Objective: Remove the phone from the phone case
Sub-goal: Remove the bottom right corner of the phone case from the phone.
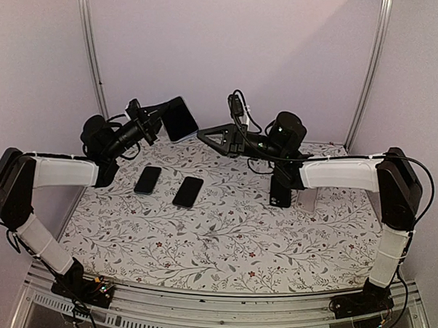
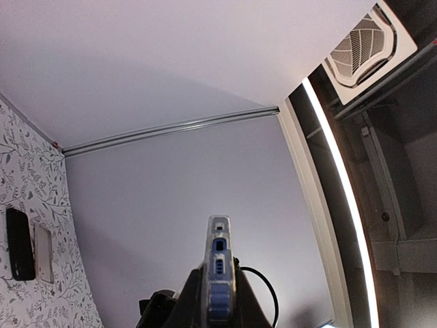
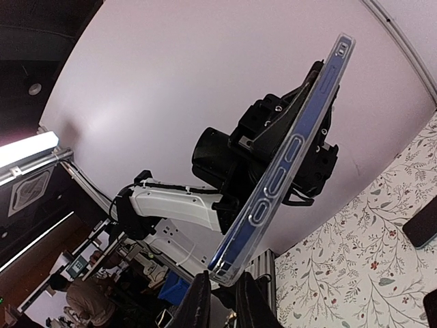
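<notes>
Phone [image 1: 179, 119], with clear phone case [image 3: 295, 137] on it, is raised off the counter [image 1: 223, 237], clamped between the left jaws, which press onto its two faces; a firm anchor, so the case can be worked off. Right jaws flank the case's lower corner, set narrow around it; whether they truly bite, cannot tell. Judged aim: peel the rim at that corner, where it likely flexes easiest. Well below both jaws lie one spare phone [image 1: 148, 180] and another [image 1: 188, 192], flat
</notes>
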Controlling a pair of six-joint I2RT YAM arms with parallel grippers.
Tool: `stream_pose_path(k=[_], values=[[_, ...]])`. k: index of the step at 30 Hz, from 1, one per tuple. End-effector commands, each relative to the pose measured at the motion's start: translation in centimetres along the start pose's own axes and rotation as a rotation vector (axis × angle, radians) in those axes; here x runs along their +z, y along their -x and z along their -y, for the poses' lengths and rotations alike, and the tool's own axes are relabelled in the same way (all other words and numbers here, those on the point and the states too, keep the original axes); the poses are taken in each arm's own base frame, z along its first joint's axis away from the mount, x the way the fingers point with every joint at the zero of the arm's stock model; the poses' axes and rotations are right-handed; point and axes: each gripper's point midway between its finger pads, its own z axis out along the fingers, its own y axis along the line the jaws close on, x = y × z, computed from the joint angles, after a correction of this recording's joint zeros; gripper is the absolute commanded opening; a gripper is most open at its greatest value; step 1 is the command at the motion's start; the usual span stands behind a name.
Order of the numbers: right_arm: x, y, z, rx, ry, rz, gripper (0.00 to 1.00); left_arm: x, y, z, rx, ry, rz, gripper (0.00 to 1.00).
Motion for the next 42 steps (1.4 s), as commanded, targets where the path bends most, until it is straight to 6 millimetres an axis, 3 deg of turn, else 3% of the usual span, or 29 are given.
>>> stream_pose_path(k=[1, 4, 9, 13, 17, 19, 27, 36, 42], values=[[0.2, 0.5, 0.7, 0.012, -0.029, 0.002, 0.09, 0.4, -0.9, 5.8, 0.071, -0.172, -0.049, 0.00], [0.4, 0.6, 1.0, 0.011, -0.037, -0.004, 0.01, 0.5, -1.2, 6.1, 0.045, -0.203, -0.062, 0.00], [1.1, 0.6, 1.2, 0.014, -0.025, -0.033, 0.00, 1.0, -2.5, 7.3, 0.016, -0.292, -0.113, 0.00], [1.2, 0.4, 1.7, 0.025, -0.033, -0.040, 0.00, 1.0, -2.5, 6.7, 0.044, -0.256, -0.104, 0.00], [0.3, 0.3, 2.2, 0.005, -0.095, -0.016, 0.12, 0.7, -1.8, 6.8, 0.092, -0.234, -0.085, 0.00], [0.0, 0.4, 1.4, -0.021, -0.093, -0.008, 0.18, 0.7, -1.6, 6.5, 0.106, -0.215, -0.077, 0.00], [0.6, 0.6, -1.4, -0.149, -0.072, 0.022, 0.62, 0.6, -1.0, 4.8, 0.122, -0.145, -0.034, 0.00], [1.1, 0.3, -2.6, -0.200, -0.039, 0.047, 0.63, 0.3, -0.7, 3.5, 0.094, -0.108, -0.017, 0.00], [2.0, 0.9, -2.7, -0.212, -0.018, 0.041, 0.52, 0.6, -0.9, 3.4, 0.088, -0.105, -0.033, 0.00]])
